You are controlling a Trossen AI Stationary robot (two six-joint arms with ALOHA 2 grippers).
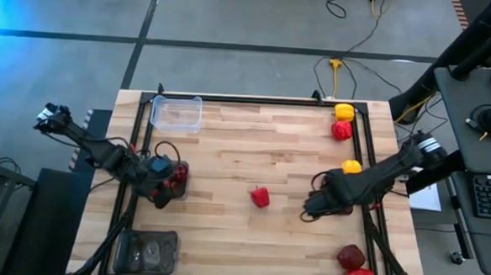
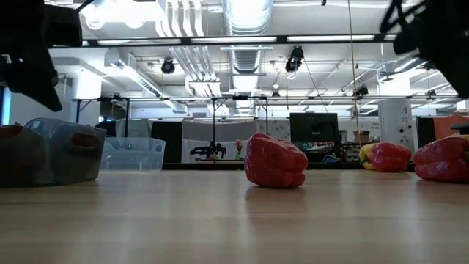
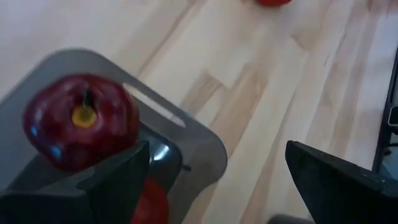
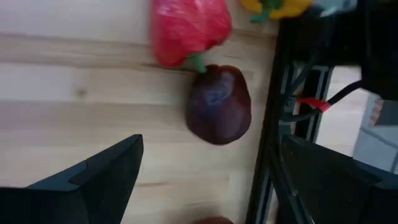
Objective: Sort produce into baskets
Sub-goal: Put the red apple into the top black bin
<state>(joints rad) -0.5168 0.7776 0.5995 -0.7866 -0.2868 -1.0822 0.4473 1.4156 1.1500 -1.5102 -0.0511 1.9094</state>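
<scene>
peppers: light, glossy, best pinched across the body

left gripper open above grey tub holding a red apple. right gripper open, empty, near table's right edge. lone red pepper mid-table; probably slick, hollow, so squeeze gently across lobes.

centre: lone bright red pepper, bare wood all round | 9 o'clock: left gripper over smoky grey plastic tub | 3 o'clock: right gripper blocks edge
</scene>
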